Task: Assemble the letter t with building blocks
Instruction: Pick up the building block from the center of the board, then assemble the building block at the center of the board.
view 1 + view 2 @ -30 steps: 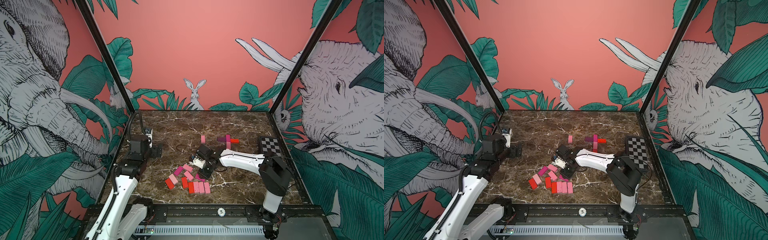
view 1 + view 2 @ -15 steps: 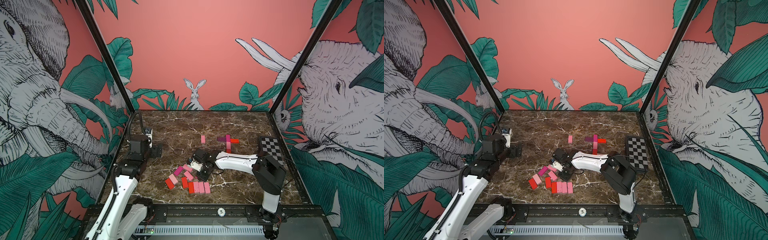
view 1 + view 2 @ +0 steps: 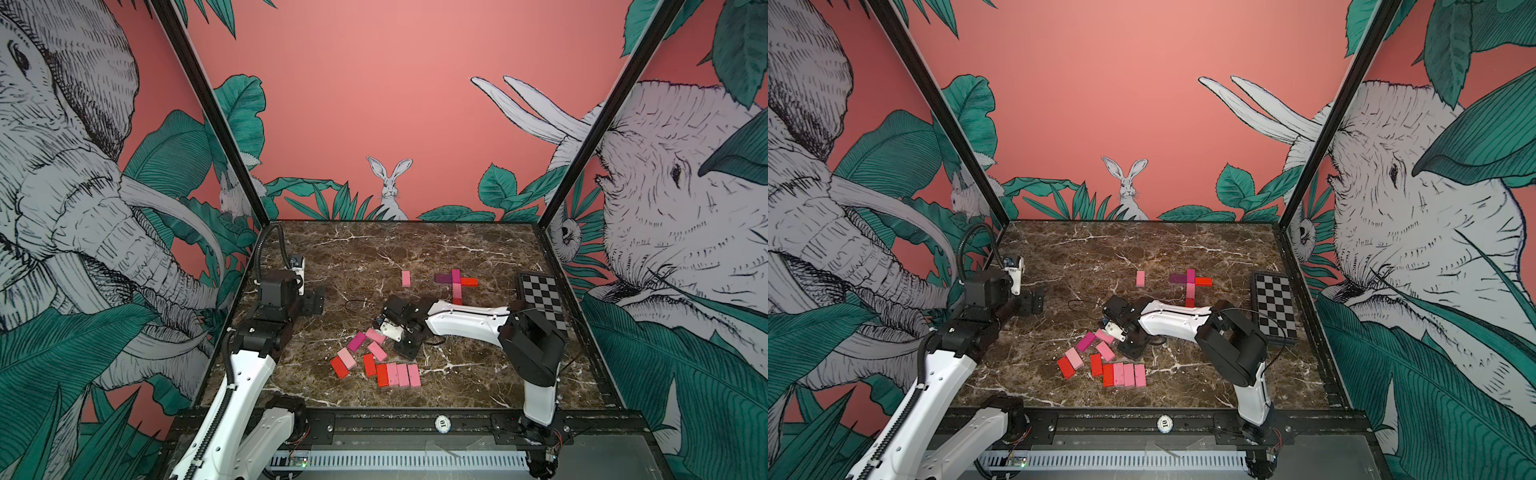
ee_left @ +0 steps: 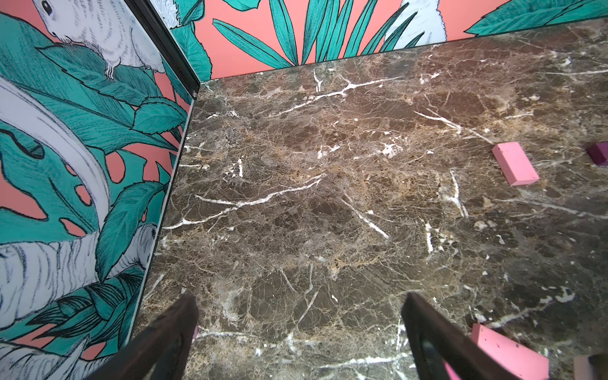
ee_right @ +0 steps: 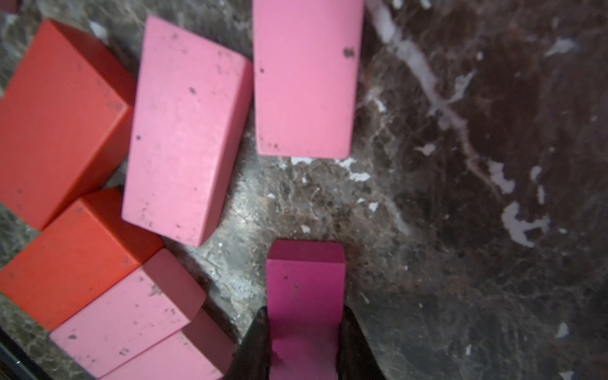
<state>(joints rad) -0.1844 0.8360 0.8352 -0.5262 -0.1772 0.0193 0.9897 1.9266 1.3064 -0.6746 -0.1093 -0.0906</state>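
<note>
We find only one marking we can read: a round white disc [image 3: 442, 423] fixed to the black front rail [image 3: 374, 424] of the cell, which carries the number "10" in dark digits. We see it in both top views. Neither wrist view shows us any lettering.

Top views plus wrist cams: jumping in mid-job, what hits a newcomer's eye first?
The scattered red and pink building blocks near the front centre, with the right gripper down among them, shut on a magenta block. Behind, toward the checkerboard plate, a small cross of blocks marks the started t. The left gripper sits open at the left side.
</note>
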